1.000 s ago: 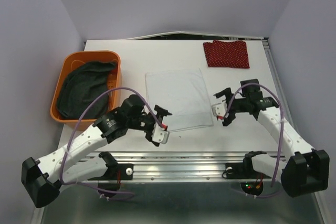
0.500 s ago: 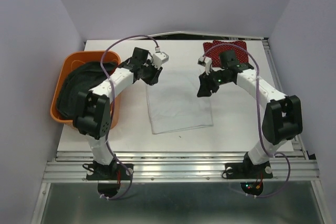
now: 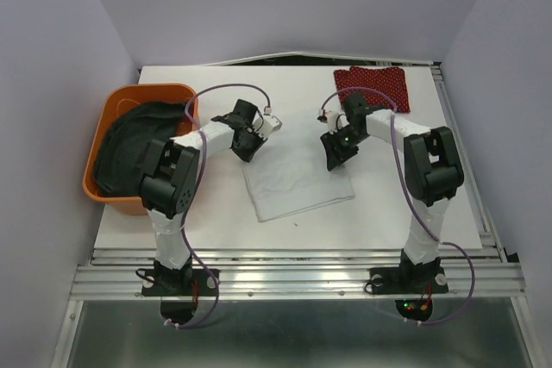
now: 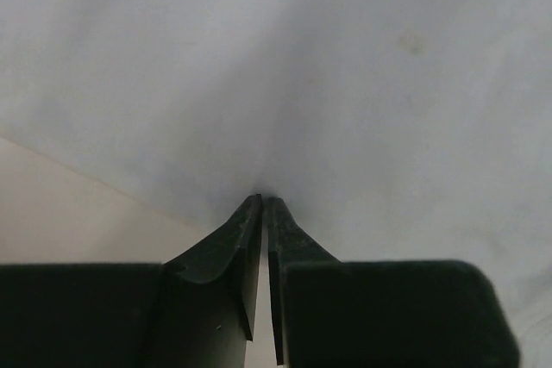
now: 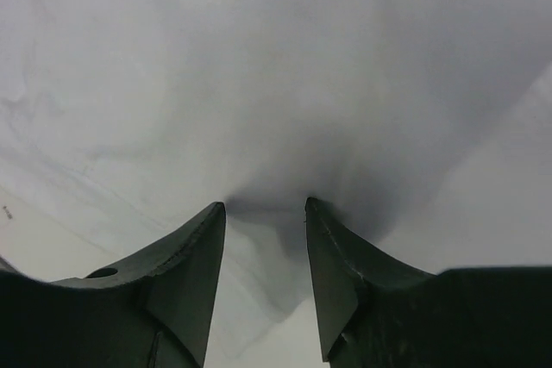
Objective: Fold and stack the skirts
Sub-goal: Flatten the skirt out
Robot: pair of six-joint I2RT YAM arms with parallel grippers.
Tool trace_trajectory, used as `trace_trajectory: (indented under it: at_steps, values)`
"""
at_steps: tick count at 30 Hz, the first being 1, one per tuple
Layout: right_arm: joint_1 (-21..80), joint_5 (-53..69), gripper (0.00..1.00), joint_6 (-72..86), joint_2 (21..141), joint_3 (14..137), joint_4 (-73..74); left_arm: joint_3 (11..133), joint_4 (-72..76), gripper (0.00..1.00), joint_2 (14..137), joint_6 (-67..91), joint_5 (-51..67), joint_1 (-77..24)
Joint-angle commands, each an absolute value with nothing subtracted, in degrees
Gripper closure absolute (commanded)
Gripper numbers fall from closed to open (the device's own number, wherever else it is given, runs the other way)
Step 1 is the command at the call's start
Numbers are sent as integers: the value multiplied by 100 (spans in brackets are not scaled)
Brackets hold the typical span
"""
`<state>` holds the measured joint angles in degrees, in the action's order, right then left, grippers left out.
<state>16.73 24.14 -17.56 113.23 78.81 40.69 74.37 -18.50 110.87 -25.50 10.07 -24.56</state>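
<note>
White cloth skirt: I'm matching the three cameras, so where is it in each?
Top external: white cloth skirt lies mid-table.
Left wrist: fills most, pinched by the left gripper.
Right wrist: fills most, beyond the right gripper.
Shared landmark: skirt's edge against the white table.

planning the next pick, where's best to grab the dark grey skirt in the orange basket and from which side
Probably a raised fold near the middle of the dark grey skirt, coming straight down from above. It lies heaped inside the orange basket, so the walls block a sideways approach, and no hem or corner shows clearly enough to aim for.
</note>
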Motion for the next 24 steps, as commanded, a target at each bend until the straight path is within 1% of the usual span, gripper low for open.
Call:
trace_trajectory:
  at_steps: [1,5,7,8,9,11,13,15,16,17,18,19,20,21,22,23,24]
  values:
    - [1521,1310,52,-2581,12004,8646,3867,6586,-2399,82,10486,-2996,1351,-3013]
    - [1468,1336,50,-3110,12365,9270,3727,6118,-2496,84,10099,-3243,1748,-4207]
    - [1468,1562,47,-3304,12410,9465,3560,6117,-2426,84,10098,-3174,1810,-4874]
    - [1468,1573,44,-3261,12401,9622,3455,6265,-2391,84,10125,-3095,2011,-5026]
    - [1468,1599,43,-3226,12393,9720,3367,6380,-2391,83,10229,-2998,2126,-5149]
    - [1468,1793,39,-3261,12314,9940,3445,6852,-2399,77,10318,-2629,2494,-5282]
    - [1468,1950,36,-3435,11920,9967,3506,7275,-2417,65,10231,-2357,2619,-5221]
    - [1415,2021,36,-3576,11472,9775,3507,7426,-2321,57,9951,-2207,2619,-5090]
    - [1415,2048,36,-3690,10965,9478,3542,7470,-2294,51,9575,-2189,2628,-5011]
    - [1415,2135,35,-3944,10690,9309,3707,7514,-2285,49,9380,-2180,2463,-4862]
    - [1415,2171,35,-4129,10409,9125,3796,7523,-2355,43,8995,-2258,2409,-4782]
    - [1415,2284,35,-4566,9849,8740,4110,7506,-2590,40,8652,-2616,2365,-4642]
    - [1415,2329,35,-4796,9565,8545,4313,7436,-2593,40,8648,-2619,2321,-4641]
    - [1415,2434,35,-5303,9023,8134,4777,7157,-2828,39,8300,-3133,2155,-4588]
    - [1415,2478,36,-5309,9018,8130,5034,7154,-2917,39,8123,-3425,2153,-4579]
    - [1415,2496,36,-5570,8513,7721,5306,6684,-2953,39,7947,-3689,1927,-4579]
    - [1537,2453,36,-5685,8282,7473,5465,6436,-2944,38,7615,-4118,1803,-4570]
